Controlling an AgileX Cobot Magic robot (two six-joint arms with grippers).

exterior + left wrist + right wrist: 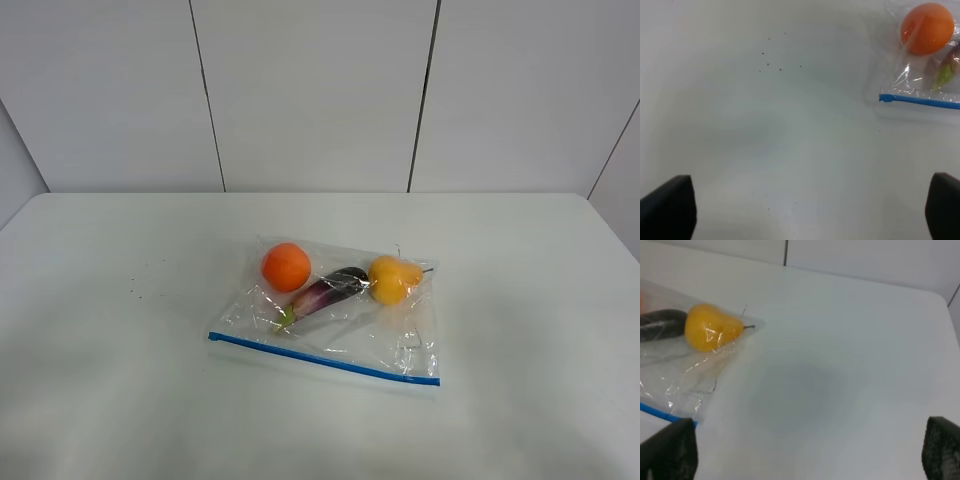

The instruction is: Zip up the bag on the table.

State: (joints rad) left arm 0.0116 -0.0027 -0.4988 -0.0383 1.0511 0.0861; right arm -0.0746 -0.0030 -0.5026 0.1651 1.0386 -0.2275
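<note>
The clear bag (380, 335) lies flat on the white table (100, 300), mid-table. An orange (286, 267), a purple eggplant (325, 290) and a yellow pear (393, 280) show through it. Its blue zipper strip (320, 360) runs along the near edge. Neither gripper shows in the exterior high view. My left gripper (807, 212) is open and empty above bare table, apart from the bag's orange-side corner (900, 75) and the strip's end (885, 98). My right gripper (805, 450) is open and empty, beside the bag's pear-side corner (685, 375).
A grey panelled wall (320, 90) stands behind the table's far edge. A few small dark specks (135, 292) mark the table left of the bag; they also show in the left wrist view (772, 62). The table's right edge (615, 235) lies well beyond the bag.
</note>
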